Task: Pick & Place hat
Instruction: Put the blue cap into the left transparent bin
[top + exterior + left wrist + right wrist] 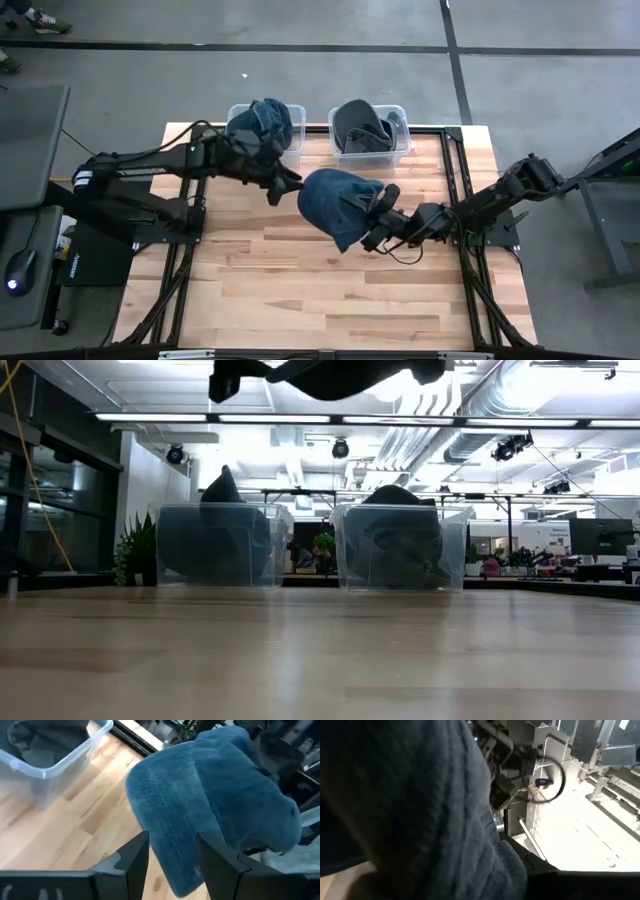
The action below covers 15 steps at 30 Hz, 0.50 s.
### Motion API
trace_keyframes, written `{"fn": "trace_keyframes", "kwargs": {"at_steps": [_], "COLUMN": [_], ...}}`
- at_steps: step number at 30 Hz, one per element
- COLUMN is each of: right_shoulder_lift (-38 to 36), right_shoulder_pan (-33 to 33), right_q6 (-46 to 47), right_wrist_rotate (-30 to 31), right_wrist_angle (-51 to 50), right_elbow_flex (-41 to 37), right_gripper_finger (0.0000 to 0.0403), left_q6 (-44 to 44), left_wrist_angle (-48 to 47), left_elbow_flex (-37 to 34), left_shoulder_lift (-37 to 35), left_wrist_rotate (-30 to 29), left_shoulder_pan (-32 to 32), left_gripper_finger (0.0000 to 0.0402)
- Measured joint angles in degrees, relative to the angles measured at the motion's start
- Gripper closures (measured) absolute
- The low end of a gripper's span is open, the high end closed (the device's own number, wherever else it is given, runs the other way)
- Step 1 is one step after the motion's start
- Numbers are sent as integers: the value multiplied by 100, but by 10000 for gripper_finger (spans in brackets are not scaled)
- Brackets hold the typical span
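Note:
A blue knitted hat (335, 205) hangs in the air over the middle of the table. It also shows in the left wrist view (215, 795). In the low view it and the arms are a dark shape (330, 375) high above the table top. My left gripper (287, 190) is at the hat's left edge, its fingers part open. My right gripper (380, 218) is at the hat's right side. The hat's cloth (420, 810) covers its wrist view and hides its tip. My left gripper has the hat's left edge (175, 855) just beyond its two fingers (137, 855), and no cloth is held between the fingertips. The fingers come from the table's left. The hat is lifted clear of the table and reaches away from the fingers toward the right arm.
Two clear plastic bins stand at the far edge. The left bin (265, 125) holds blue hats and the right bin (368, 130) holds grey ones. They also show in the low view (215, 545) (400, 545). Bare wood lies on the near half (320, 290).

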Motion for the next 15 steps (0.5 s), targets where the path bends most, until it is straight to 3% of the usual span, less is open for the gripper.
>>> {"fn": "trace_keyframes", "kwargs": {"at_steps": [9, 15], "right_shoulder_lift": [0, 2], "right_shoulder_pan": [0, 0], "right_q6": [-513, -714], "right_wrist_rotate": [71, 88], "right_wrist_angle": [-370, -382], "right_elbow_flex": [347, 528], "right_gripper_finger": [402, 402], "left_q6": [-396, -452], "left_wrist_angle": [24, 24], "left_elbow_flex": [-2, -2], "left_shoulder_lift": [8, 8], "left_wrist_rotate": [967, 1031], "left_shoulder_pan": [451, 447], "left_gripper_finger": [241, 241]}}
